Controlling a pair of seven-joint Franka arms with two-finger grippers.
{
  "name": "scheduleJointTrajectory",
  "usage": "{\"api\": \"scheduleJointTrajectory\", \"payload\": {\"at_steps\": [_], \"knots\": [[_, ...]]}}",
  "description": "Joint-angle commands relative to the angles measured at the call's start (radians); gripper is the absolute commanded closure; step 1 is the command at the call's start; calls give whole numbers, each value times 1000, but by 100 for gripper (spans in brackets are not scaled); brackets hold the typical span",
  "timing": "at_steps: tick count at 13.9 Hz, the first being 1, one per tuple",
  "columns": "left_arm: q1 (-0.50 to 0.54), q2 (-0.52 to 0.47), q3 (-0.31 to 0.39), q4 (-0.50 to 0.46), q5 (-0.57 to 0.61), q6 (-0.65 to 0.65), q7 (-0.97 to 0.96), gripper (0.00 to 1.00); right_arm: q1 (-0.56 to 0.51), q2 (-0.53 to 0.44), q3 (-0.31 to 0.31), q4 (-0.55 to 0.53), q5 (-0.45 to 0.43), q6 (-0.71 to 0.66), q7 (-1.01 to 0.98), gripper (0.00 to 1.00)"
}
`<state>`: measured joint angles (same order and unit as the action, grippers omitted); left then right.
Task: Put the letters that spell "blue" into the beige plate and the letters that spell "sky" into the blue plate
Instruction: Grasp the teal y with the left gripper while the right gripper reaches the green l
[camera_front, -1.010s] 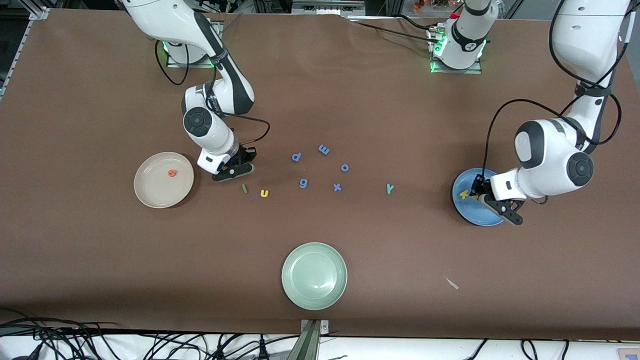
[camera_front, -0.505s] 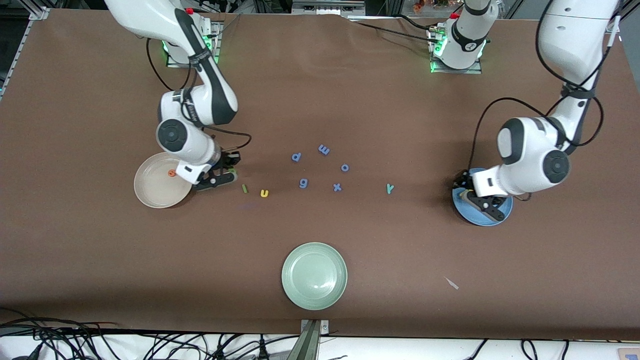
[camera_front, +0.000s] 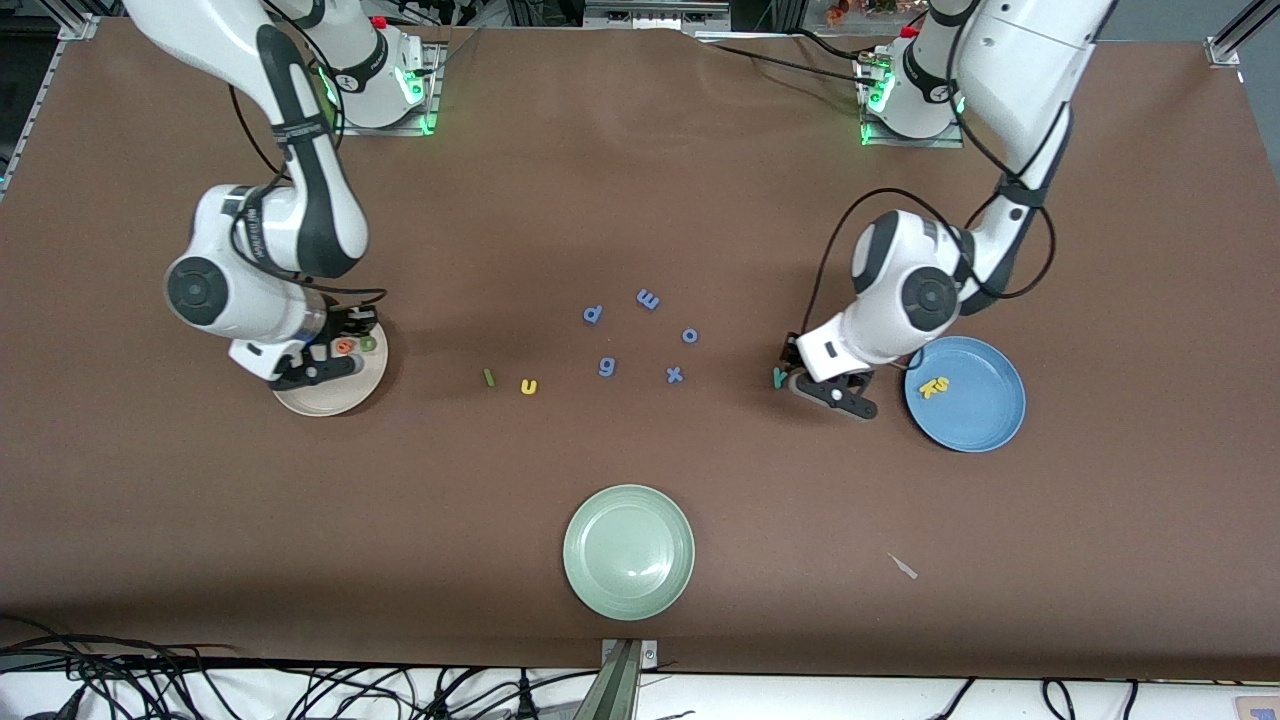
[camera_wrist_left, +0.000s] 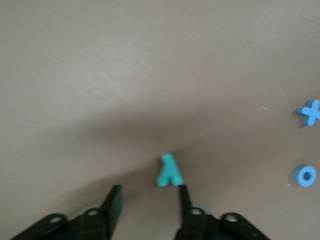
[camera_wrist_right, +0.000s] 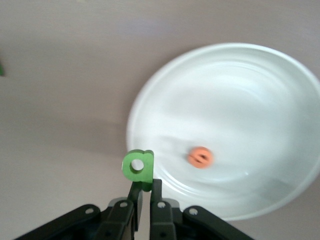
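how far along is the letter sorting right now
Done: orange e lies in the beige plate; two yellow letters lie in the blue plate. In hand: right claw holds the green b over the beige plate; left claw is open at the teal y. Left: dark green l and yellow u.

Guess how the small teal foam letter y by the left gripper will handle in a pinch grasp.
The small teal foam letter y lies flat on the brown table, so it probably won't roll or tip. Being thin foam, it likely weighs little and may skid if a finger nudges it. The left gripper stands open beside it, wider than the letter, so a pinch looks workable.
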<state>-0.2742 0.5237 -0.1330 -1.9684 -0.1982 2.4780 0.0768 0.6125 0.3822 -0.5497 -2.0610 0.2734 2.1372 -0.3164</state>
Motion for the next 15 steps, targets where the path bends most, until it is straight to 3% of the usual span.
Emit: {"api": "scheduleJointTrajectory", "payload": {"at_steps": [1,2,3,5,7,11,15], "knots": [[1,28,4,8,0,24,-29,64,-2,21,-41,4,9,-19,-15,80],[-10,33,-11,8,-3,25,-37,64,-8,26,-41,4,12,-17,-12,32],[-11,38,-13,8,0,25,-55,64,-13,29,-42,5,12,-17,-13,0],[-13,48,-13,9,-1,25,-69,61,-7,29,-41,19,12,-19,-10,0],[-14,52,-13,9,-4,25,-69,52,3,32,-21,44,17,-10,5,0],[-26,74,-13,9,-3,61,-71,52,7,64,66,84,41,33,23,0],[-36,84,-13,9,0,78,-68,56,18,101,203,90,59,173,184,0]]}}
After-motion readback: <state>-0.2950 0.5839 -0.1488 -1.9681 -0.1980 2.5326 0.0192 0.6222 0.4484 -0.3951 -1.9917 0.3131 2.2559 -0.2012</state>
